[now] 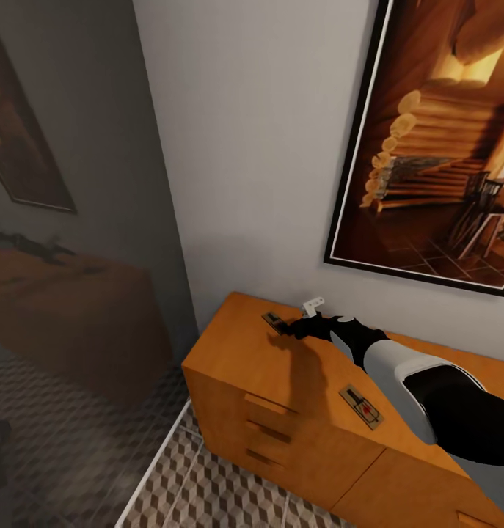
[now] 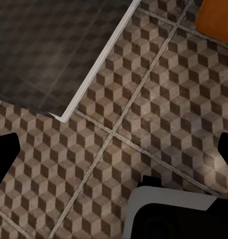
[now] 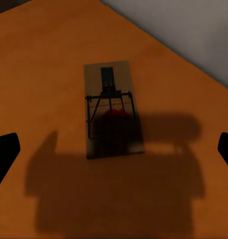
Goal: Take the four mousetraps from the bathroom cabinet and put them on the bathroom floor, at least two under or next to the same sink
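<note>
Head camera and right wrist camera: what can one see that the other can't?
Head view alone: the framed picture on the wall, the patterned bathroom floor, the cabinet's drawers, and a second mousetrap nearer the robot. Right wrist view alone: close detail of the far mousetrap, its wire parts and red mark, under the gripper's shadow. Both: that far mousetrap, the cabinet top, the right gripper.

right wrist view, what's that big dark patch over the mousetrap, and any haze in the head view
Right wrist view: the arm's shadow falls across the mousetrap and the cabinet top, dimming the red mark. Head view: the left side looks grey and hazy, like a reflection.
</note>
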Robot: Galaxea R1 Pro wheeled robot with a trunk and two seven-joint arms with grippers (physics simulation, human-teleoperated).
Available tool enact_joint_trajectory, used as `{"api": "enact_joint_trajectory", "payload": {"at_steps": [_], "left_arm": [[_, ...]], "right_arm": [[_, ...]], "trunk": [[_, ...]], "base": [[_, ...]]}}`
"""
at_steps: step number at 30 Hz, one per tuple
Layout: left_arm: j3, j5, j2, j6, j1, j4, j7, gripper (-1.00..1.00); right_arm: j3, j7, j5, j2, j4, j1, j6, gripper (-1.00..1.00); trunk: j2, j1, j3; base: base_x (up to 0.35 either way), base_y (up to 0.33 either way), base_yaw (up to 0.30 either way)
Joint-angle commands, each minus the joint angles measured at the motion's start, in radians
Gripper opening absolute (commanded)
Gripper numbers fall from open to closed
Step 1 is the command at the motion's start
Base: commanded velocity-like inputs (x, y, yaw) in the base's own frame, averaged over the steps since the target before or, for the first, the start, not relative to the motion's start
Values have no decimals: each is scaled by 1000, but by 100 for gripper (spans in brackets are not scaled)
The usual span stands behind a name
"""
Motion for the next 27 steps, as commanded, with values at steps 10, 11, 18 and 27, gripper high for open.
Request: {"api": "enact_joint_trajectory", "payload": {"at_steps": [10,11,18,27], "left_arm": [[-9,2,-1,-4,-1,3,5,100],[-9,2,-1,-4,-1,3,5,100],[-9,2,-1,-4,-1,3,5,100],[-9,2,-1,-4,-1,3,5,100]], "right_arm": [[6,2,-6,0,1,-1,0,100],[6,2,-6,0,1,-1,0,100],[6,2,-6,0,1,0,0,100],[6,2,-6,0,1,0,0,100]], "trunk": [[-2,1,-4],[-2,1,-4],[-2,1,-4],[-2,1,-9]], "base": [[0,0,0],[0,0,0],[0,0,0],[0,0,0]]}}
